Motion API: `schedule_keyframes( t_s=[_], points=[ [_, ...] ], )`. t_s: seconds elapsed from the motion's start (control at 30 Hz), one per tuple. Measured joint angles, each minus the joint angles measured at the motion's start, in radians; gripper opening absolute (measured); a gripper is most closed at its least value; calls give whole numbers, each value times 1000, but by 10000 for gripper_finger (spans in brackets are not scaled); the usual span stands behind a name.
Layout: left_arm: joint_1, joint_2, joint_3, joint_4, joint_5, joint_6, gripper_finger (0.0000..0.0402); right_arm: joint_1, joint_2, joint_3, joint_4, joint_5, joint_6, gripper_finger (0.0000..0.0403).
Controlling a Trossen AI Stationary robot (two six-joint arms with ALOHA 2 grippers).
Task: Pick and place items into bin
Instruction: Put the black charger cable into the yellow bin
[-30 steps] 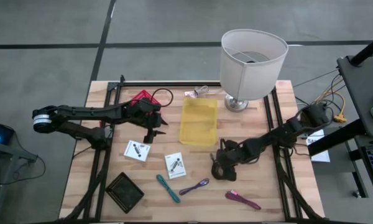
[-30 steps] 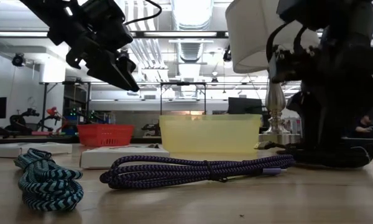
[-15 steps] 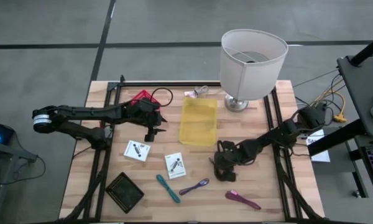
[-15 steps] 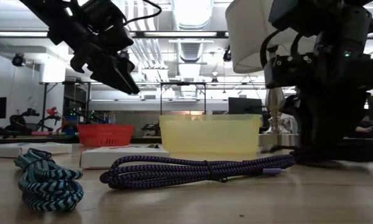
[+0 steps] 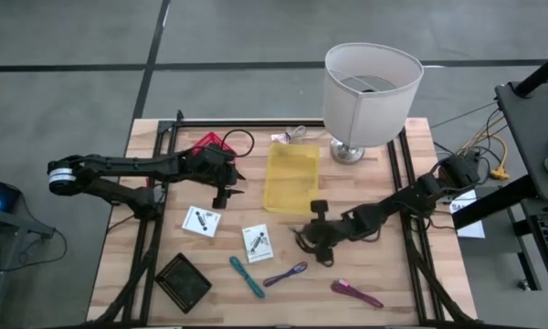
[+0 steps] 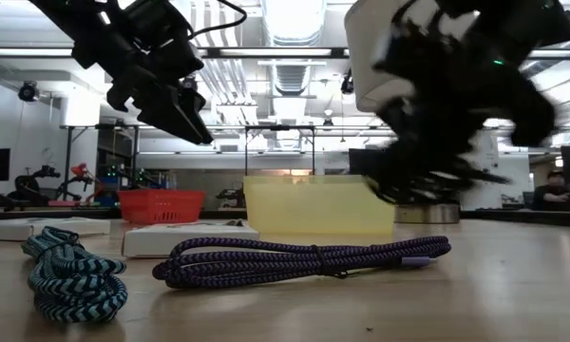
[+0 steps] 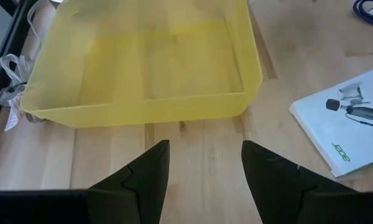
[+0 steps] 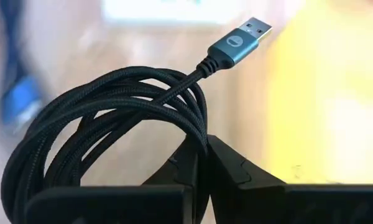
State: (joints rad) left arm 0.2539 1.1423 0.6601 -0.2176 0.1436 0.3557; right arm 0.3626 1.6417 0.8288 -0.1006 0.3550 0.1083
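Wooden slat table (image 5: 384, 283) sitting on a grey floor; low view is looking across it into a workshop with ceiling strip lights, shelving and a red basket (image 6: 161, 204) in the background. White lamp (image 5: 370, 87) standing at the far edge of the table, yellow bin (image 5: 292, 179) lying just beside it toward the middle.

Items lying loose on the wood: two white cards (image 5: 199, 221) (image 5: 258, 241) near the centre, teal cable (image 5: 247, 276) and purple cable (image 5: 286, 273) side by side at the near edge, a magenta cable (image 5: 357, 293) to their right, a dark square object (image 5: 183, 280) to the left.

Right gripper (image 5: 318, 236) is clamping the coiled black cable (image 8: 105, 127): wrist view is showing both fingers (image 8: 230, 168) pinched together on the strands, the USB plug sticking up free. Coil is hanging off the table, near the bin's near corner but not over it.

Left gripper (image 7: 205, 168) is hovering beside the bin's left side, fingers (image 7: 143, 177) spread apart, holding nothing.

Against one second ago: right gripper was low over the wood farther right; it is now raised and shifted toward the bin, cable coming with it. Low view is showing it blurred. Left arm unchanged.
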Motion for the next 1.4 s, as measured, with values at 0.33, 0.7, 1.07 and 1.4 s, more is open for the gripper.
schedule_keyframes(
  t_s=[0.33,0.7,1.07,1.4],
  points=[
    [0,0,-11,144,1,0,185,-11,31,-13,568,474,-293,11],
    [-1,5,-26,402,132,0,185,-113,71,-14,897,546,-537,11],
    [-6,49,-26,555,289,-8,185,-237,71,3,1052,413,-557,11],
    [-6,134,-21,758,288,-8,185,-275,71,34,1064,342,-557,11]
  ],
)
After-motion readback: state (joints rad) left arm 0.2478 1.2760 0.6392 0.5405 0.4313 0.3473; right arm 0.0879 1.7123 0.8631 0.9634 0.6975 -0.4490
